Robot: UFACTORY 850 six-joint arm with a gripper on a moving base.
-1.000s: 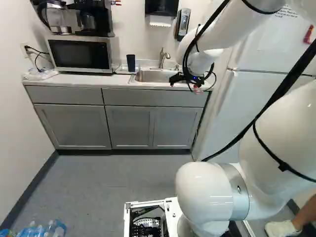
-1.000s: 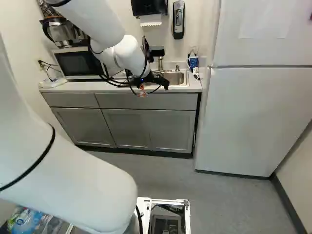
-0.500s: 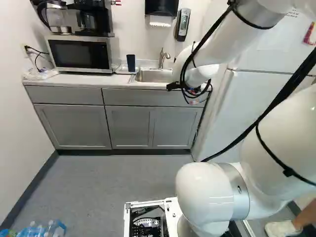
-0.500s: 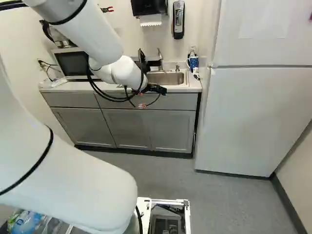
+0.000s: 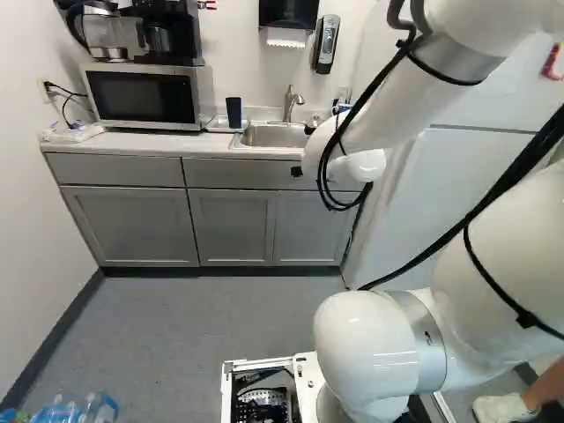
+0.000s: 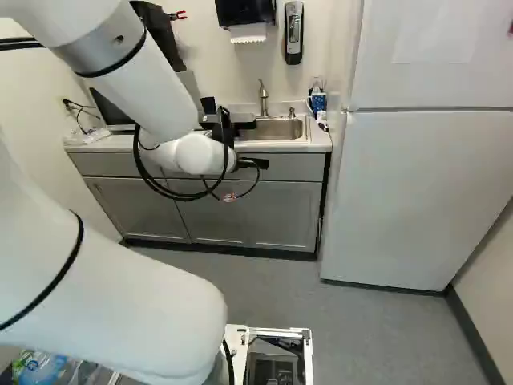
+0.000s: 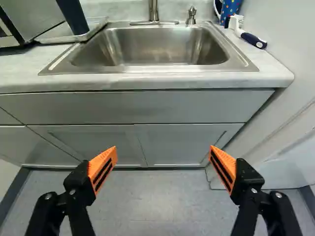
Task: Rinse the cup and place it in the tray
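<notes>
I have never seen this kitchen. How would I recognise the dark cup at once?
Find the microwave on the counter. Between it and the sink lies a tray. The cup stands on it, tall, plain and dark, unlike the spotted blue container beyond the sink.

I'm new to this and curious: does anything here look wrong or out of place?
Nothing looks spilled or damaged. The cup stands in the tray; only the black cables hanging in loose loops below the arm look untidy.
</notes>
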